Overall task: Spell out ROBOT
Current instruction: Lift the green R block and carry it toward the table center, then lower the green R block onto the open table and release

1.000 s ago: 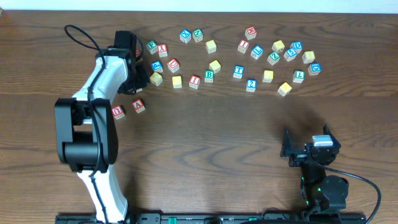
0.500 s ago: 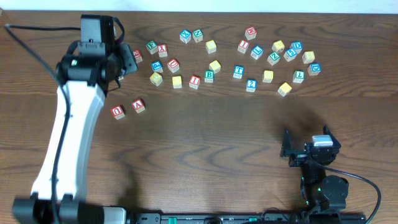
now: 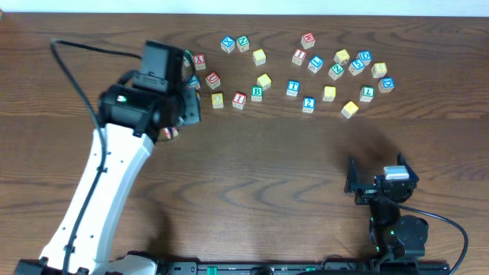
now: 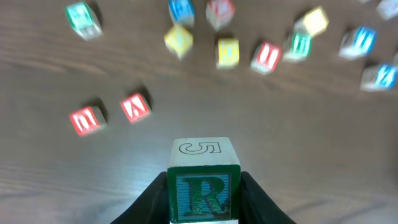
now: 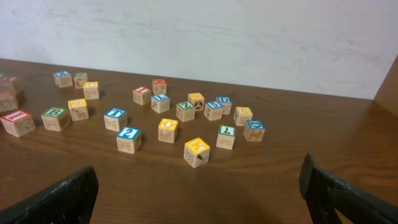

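Change: left arm has come off the left end of the cube scatter and swung toward the front. It now hangs over the two red cubes (image 4: 111, 113) that sit apart from the rest.

Left gripper (image 4: 203, 208) is pinching the R cube (image 4: 202, 168), one finger on each side. Green R faces the wrist camera, an outlined 5 is on top. The cube is clear of the counter (image 3: 267, 176). The wrist view background is smeared, so I'd say it's mid-carry.

Right gripper (image 5: 198, 174) hasn't moved: spread wide, empty, parked at front right.

Meaning: the first letter is in hand but nothing is laid down yet. The bare wood in front of the scatter looks like the place to start the word.

B cube (image 3: 257, 92) and T cube (image 3: 293, 88) sit untouched in the scatter, with a yellow-top cube (image 3: 218, 99) left of them. From above I can't tell which yellow tops carry the O.
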